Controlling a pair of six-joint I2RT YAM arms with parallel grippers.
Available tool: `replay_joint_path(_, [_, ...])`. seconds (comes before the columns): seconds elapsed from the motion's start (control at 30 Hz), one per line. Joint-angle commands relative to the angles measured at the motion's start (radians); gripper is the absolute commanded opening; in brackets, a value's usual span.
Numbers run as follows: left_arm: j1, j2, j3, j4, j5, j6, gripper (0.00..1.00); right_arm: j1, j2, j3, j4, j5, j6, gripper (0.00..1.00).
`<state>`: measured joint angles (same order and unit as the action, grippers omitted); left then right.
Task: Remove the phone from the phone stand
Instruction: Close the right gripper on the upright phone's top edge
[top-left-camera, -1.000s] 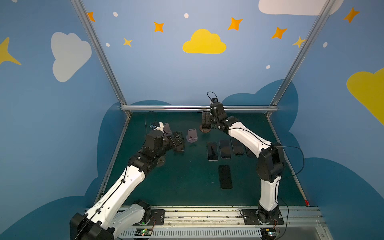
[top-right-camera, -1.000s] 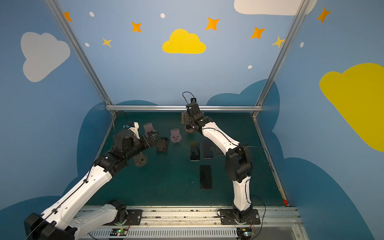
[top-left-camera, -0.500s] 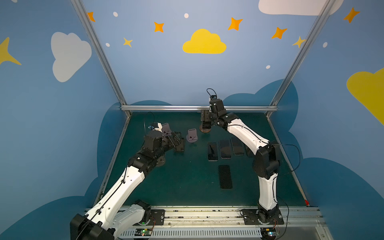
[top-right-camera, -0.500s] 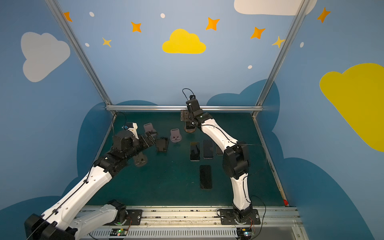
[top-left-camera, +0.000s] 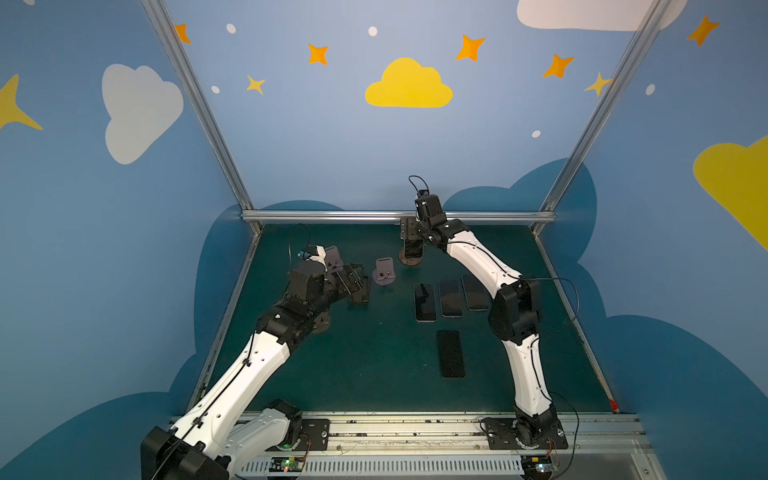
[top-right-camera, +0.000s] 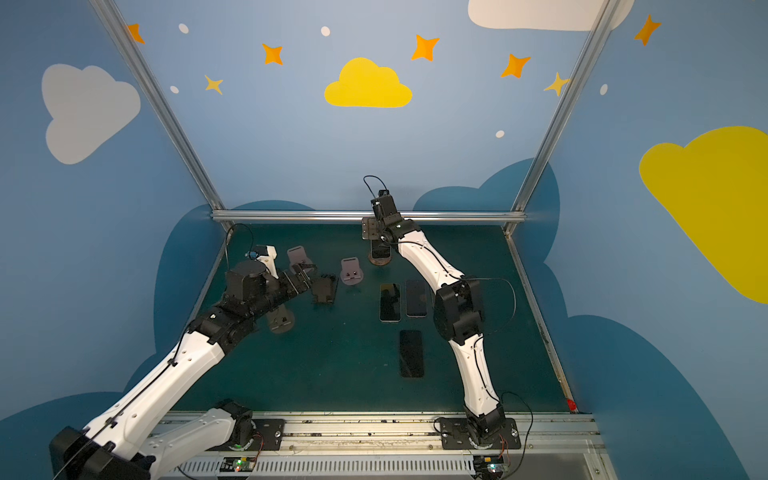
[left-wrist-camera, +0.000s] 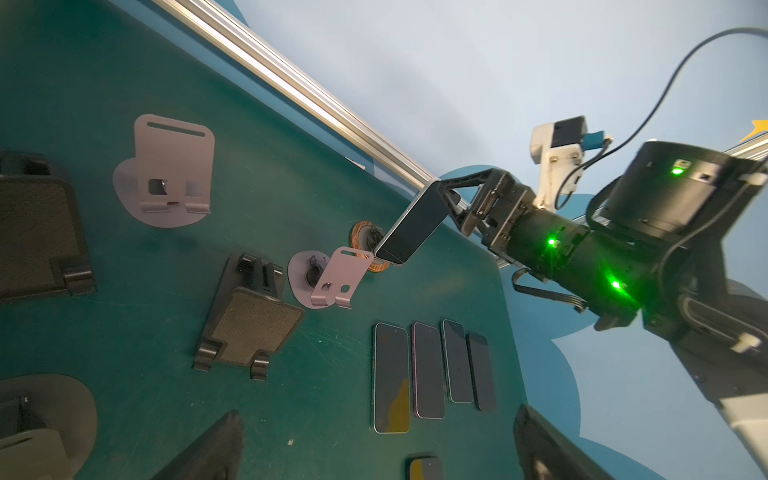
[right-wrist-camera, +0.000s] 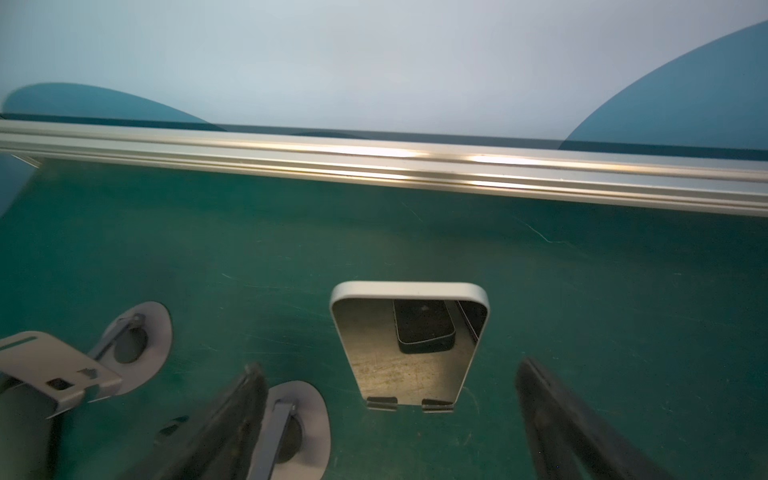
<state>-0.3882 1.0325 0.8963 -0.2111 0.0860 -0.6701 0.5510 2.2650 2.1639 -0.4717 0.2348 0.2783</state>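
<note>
The phone (right-wrist-camera: 409, 353) is sitting tilted on its stand (top-left-camera: 410, 262), upper centre in both top views. The right gripper (right-wrist-camera: 389, 365) is hovering wide open by its top edge. The left gripper (left-wrist-camera: 379, 412) is hanging wide open, centre-left.

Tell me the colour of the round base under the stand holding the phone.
The round base is wood brown, clearest in the left wrist view.

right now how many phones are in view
6. A row of four phones lies flat in the middle; a lone phone lies in front of that row; the sixth phone leans on the wooden-base stand at the back. Others may be hidden.
</note>
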Motion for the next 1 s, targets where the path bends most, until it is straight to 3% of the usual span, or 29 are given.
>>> replay_joint_path(0.0, [0.004,-0.009,0.0,0.021,0.009,0.001,1.0,-0.005,0.019,0.047,-0.005,0.015,-0.016,0.94])
replay_joint_path(0.97, [0.005,0.012,-0.003,0.035,0.034,0.001,1.0,-0.012,0.082,0.058,0.059,0.043,0.021,0.94])
